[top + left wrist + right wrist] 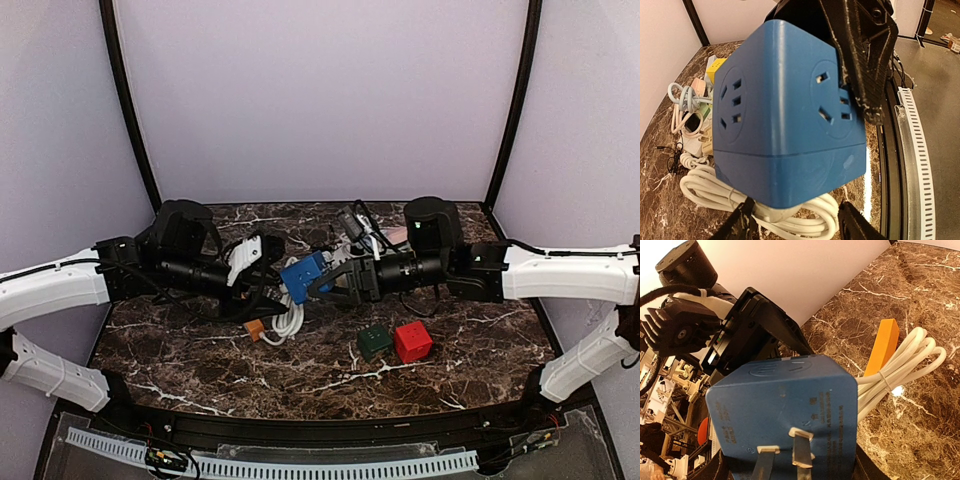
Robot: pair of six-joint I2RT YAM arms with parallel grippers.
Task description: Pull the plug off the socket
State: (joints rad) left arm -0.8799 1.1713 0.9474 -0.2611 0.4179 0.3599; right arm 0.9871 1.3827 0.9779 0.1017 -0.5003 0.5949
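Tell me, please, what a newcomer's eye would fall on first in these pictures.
The blue cube, a socket block, is gripped by the right gripper at the middle of the table, with the left gripper close on its other side. Next comes the coiled white cord just in front of it. The red block and green block sit side by side right of centre.

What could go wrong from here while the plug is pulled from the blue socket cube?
The right gripper holds the blue socket cube by smooth faces, so a hard pull might slip it loose. The white cable coil sits on the table beyond the fingers of the left gripper, which might pinch cable rather than plug.
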